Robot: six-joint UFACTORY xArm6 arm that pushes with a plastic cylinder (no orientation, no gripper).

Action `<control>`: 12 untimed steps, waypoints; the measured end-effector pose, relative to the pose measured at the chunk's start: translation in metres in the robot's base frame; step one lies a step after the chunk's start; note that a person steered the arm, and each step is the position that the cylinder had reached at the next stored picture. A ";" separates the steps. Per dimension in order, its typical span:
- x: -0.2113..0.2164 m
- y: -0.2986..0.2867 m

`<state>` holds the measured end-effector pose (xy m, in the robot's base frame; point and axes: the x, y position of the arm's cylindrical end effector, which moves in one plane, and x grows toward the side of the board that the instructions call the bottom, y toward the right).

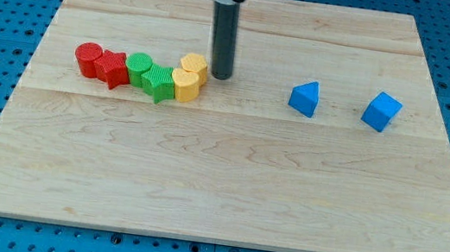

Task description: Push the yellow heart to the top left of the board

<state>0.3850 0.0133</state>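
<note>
A row of blocks lies left of the board's middle. From the view's left: a red cylinder (87,58), a red star (112,69), a green cylinder (138,68), a green star (159,82), a yellow heart (185,84) and a yellow hexagon (193,67) just above the heart. They touch one another in a chain. My tip (222,76) stands just to the right of the yellow hexagon and up-right of the yellow heart, very close to the hexagon.
A blue triangular block (304,98) and a blue cube (381,111) lie on the right half of the wooden board (217,186). A blue pegboard surrounds the board.
</note>
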 end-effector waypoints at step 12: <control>-0.070 -0.130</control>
<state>0.3147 -0.1166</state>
